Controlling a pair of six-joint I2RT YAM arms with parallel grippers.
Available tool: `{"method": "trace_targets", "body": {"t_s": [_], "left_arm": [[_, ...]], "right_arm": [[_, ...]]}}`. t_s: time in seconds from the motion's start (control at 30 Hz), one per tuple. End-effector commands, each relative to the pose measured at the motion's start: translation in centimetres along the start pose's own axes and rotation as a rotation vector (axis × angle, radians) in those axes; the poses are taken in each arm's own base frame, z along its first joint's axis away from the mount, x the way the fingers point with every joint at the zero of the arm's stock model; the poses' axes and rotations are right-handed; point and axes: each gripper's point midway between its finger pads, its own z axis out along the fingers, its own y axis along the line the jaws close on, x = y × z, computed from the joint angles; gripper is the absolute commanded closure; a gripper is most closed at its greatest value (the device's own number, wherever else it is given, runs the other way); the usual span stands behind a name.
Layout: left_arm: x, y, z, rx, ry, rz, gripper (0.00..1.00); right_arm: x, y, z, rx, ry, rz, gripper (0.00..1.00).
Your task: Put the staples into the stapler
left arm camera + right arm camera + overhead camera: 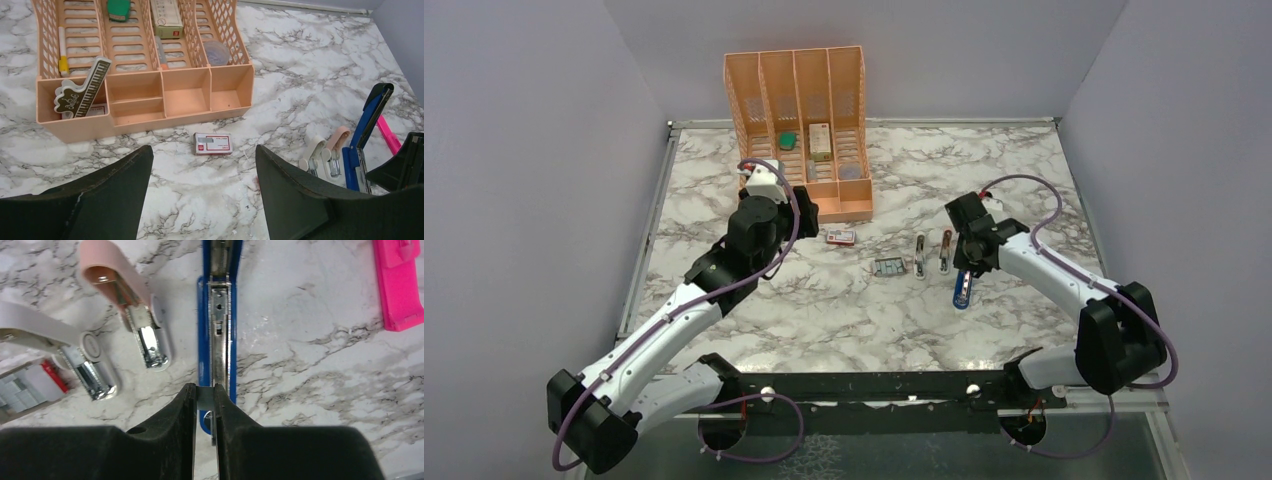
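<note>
table [824,320]: marble-pattern top, smooth, slight sheen. stapler [204,315]: glossy blue plastic shell, bright bare-metal channel [220,335] inside. staple strip [205,399] in the right gripper [205,390]: dull grey metal. its fingers [165,440]: matt black plastic. small white stapler [30,327] and small pink-tan stapler [107,265]: smooth plastic, chrome-bright metal heads. box cutter: glossy pink plastic. organizer [140,115]: matt peach plastic. sleeve [213,143]: printed card.

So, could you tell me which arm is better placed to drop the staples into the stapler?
Right: the right end effector is shut on a grey staple strip over the blue stapler's open channel; the left end effector hangs open near the red-and-white sleeve.
</note>
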Motion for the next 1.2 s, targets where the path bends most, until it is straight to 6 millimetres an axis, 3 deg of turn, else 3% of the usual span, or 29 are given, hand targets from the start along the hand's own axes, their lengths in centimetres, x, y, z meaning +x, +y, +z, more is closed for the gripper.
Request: {"method": "trace_targets", "body": {"t_s": [0.0, 0.27, 1.17], "left_arm": [[0.0, -0.4, 0.3, 0.022, 0.001, 0.013, 0.24], [0.1, 0.0, 0.3, 0.007, -0.010, 0.012, 0.24], [0.4, 0.3, 0.4, -0.004, -0.003, 0.019, 0.24]], "right_arm": [[-0.5, -1.0, 0.4, 0.007, -0.025, 0.081, 0.80], [-0.6, -2.0, 1.2, -0.005, -0.022, 0.116, 0.80], [-0.2, -2.0, 2.8, -0.043, 0.001, 0.099, 0.81]]}}
